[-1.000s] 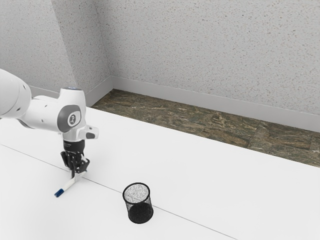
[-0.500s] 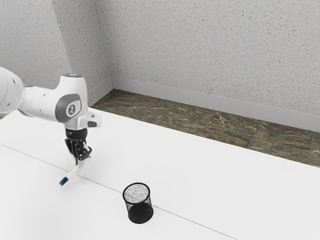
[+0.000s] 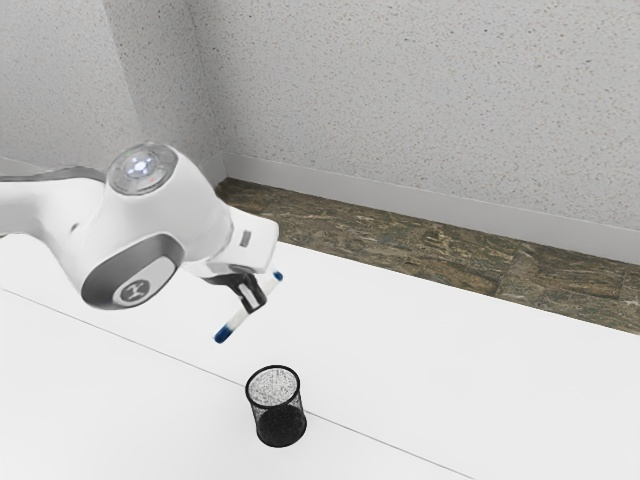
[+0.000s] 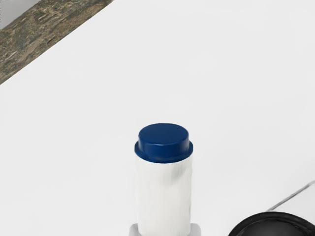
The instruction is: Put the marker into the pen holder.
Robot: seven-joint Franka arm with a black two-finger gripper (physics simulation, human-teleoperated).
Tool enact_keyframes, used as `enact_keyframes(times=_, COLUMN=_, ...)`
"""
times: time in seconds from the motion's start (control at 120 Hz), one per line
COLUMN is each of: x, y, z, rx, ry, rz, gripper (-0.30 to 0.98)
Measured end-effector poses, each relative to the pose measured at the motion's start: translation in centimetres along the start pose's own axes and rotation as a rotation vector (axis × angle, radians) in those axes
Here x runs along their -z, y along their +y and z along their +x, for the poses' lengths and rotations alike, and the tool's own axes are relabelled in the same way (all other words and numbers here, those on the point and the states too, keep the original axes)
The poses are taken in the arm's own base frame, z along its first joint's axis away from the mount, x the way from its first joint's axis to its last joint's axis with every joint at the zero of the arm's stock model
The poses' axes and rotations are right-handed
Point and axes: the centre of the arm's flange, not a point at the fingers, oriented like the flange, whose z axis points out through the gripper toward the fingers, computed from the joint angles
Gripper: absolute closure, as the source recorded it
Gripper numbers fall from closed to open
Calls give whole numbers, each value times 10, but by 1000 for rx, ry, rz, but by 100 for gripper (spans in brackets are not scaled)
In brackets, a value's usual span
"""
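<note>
Held the marker point(image 3: 236, 321) pinched in the black hand point(image 3: 250, 297), squeezed from both sides on its white barrel, above the table point(image 3: 430, 370) and apart from it. Left both blue ends free with that mid-barrel grip, presumably to let one enter the opening first without bringing the fingers against the rim.

Held it on a slant, neither upright nor flat, with the broader blue end low toward the exterior view's left and the other end high toward the table's edge by the brown floor point(image 3: 400, 245). Tipped the hand too, perhaps to help swing the barrel into a better pose for insertion.

Saw the pen holder point(image 3: 281, 430) upright on the table, mouth up, well back from that floor-side edge: placed so, probably, to take a marker from above. Found the marker outside it, nearer the floor-side edge.

Judged the step in hand to be the carry, past the grasp and short of the insertion. Needed next, by the look of it, a move over the mouth, a turn toward vertical, then a lowering and a release. Risked, with so slanted a barrel, catching the rim or toppling the light mesh, or even rolling the barrel within the grip.
</note>
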Motion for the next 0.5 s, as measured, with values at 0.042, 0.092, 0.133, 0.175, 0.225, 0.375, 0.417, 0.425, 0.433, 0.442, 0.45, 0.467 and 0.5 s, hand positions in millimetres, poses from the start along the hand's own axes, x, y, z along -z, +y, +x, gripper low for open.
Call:
enact_keyframes(times=0.042, x=8, y=12, z=3, rx=46, ry=27, rz=-14, gripper=79)
enact_keyframes(times=0.092, x=14, y=28, z=6, rx=98, ry=49, rz=-39, gripper=79)
enact_keyframes(times=0.133, x=15, y=40, z=6, rx=137, ry=54, rz=-57, gripper=79)
enact_keyframes(times=0.175, x=13, y=55, z=5, rx=169, ry=54, rz=-78, gripper=79)
enact_keyframes(times=0.225, x=9, y=72, z=2, rx=208, ry=48, rz=-101, gripper=79)
enact_keyframes(times=0.375, x=2, y=84, z=-3, rx=304, ry=50, rz=-108, gripper=79)
enact_keyframes(times=0.417, x=-1, y=77, z=-3, rx=322, ry=51, rz=-90, gripper=79)
enact_keyframes(times=0.425, x=-2, y=75, z=-4, rx=325, ry=51, rz=-87, gripper=79)
enact_keyframes(times=0.433, x=-4, y=73, z=-4, rx=328, ry=50, rz=-84, gripper=79)
enact_keyframes(times=0.442, x=-5, y=72, z=-4, rx=330, ry=50, rz=-81, gripper=79)
enact_keyframes(times=0.45, x=-7, y=71, z=-4, rx=331, ry=49, rz=-79, gripper=79)
enact_keyframes(times=0.467, x=-11, y=69, z=-3, rx=333, ry=47, rz=-74, gripper=79)
enact_keyframes(times=0.5, x=-18, y=62, z=-3, rx=335, ry=46, rz=-60, gripper=79)
